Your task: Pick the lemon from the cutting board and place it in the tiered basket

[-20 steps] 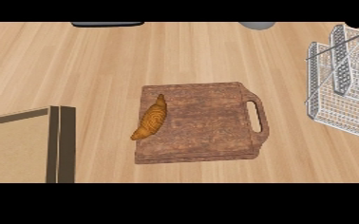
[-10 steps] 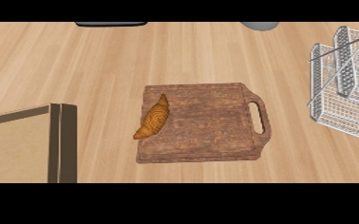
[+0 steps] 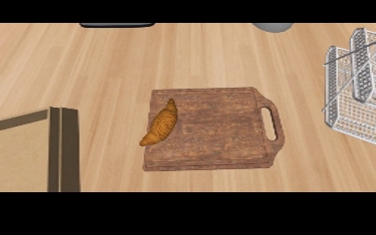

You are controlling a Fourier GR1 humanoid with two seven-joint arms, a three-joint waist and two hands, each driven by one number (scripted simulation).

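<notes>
My 1 view looks steeply down from my head onto the counter [image 3: 110, 64], cutting board [image 3: 220, 129] near centre.

Dark wooden cutting board [image 3: 220, 134] flat on the light wood table [image 3: 110, 69], handle slot toward the right. Orange-brown, croissant-shaped item [image 3: 161, 123] lying along the board's left edge. White wire tiered basket [image 3: 352, 94] at the right edge, apart from the board.

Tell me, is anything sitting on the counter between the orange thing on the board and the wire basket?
Nothing visible blocks the way. The orange, croissant-shaped item lies at the left edge of the cutting board. Between it and the wire basket at the right there is only the board's own surface, its handle and bare counter. No hands show.
</notes>
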